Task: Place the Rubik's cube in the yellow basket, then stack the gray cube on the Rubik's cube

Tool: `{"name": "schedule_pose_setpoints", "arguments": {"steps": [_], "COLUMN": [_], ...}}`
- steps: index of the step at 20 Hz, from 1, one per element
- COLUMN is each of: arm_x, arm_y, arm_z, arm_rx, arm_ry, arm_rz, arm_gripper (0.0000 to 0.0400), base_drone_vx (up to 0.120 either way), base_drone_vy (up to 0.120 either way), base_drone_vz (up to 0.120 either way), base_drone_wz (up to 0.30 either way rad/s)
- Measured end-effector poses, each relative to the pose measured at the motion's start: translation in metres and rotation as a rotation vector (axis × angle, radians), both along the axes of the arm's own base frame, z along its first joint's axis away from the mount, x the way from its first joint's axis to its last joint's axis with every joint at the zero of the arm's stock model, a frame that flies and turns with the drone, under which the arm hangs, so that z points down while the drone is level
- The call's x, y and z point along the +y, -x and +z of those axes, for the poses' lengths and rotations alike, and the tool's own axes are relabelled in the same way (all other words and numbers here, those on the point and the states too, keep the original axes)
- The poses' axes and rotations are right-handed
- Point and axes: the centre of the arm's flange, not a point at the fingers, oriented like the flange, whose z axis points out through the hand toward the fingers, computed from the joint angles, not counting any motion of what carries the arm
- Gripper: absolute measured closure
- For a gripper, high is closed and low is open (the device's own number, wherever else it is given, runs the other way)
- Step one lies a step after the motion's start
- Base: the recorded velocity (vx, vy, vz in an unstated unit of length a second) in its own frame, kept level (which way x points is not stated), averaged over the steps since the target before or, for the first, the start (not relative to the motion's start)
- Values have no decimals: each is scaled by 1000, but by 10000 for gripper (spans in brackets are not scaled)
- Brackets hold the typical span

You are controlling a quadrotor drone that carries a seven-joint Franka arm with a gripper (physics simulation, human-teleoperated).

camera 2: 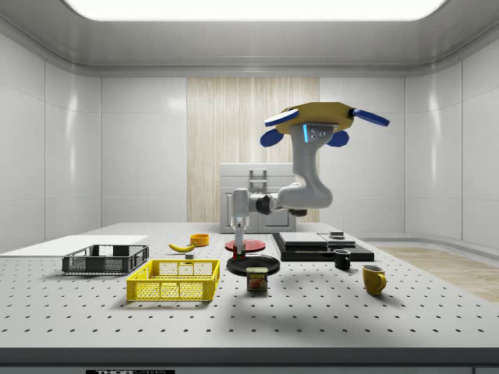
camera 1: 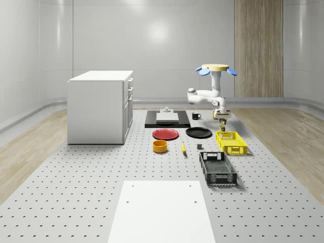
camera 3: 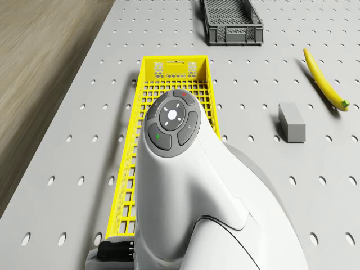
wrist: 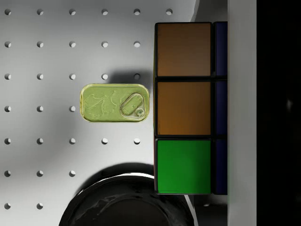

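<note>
- The tin (camera 2: 257, 278) on the perforated tabletop (camera 1: 76, 192) reads "SPAM" on its side in the side view; in the wrist view its pull-tab lid (wrist: 115, 102) shows from above, no writing legible there
- The drone (camera 1: 216, 69) hovers above the tabletop's far right part, beyond the far end of the yellow basket (camera 1: 231, 142)
- The arm hangs the gripper (camera 1: 222, 120) low, off the surface, just past the basket's far end
- The Rubik's cube (wrist: 184, 108) is pinched between the fingers, held in the air; orange and green tiles face the wrist camera, and a finger cuts off its far side
- The gray cube (camera 3: 292, 122) lies on open tabletop between the yellow basket and the banana (camera 3: 324, 79), clear of both
- The black plate (wrist: 127, 200) sits close to the tin, partly out of frame and covered by the Rubik's cube
- The arm hides much of the basket in the drone view
</note>
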Motion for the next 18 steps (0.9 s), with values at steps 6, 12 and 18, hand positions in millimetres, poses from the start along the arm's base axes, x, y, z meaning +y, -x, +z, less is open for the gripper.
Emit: {"name": "schedule_pose_setpoints", "arguments": {"steps": [6, 12, 18], "arm_x": [0, 0, 0], "arm_y": [0, 0, 0], "arm_z": [0, 0, 0], "arm_rx": [0, 0, 0], "arm_ry": [0, 0, 0], "arm_rz": [0, 0, 0], "arm_gripper": [75, 75, 75], "base_drone_vx": [120, 120, 120], "base_drone_vy": [0, 0, -53], "base_drone_vz": [0, 0, 0], "base_drone_wz": [0, 0, 0]}}
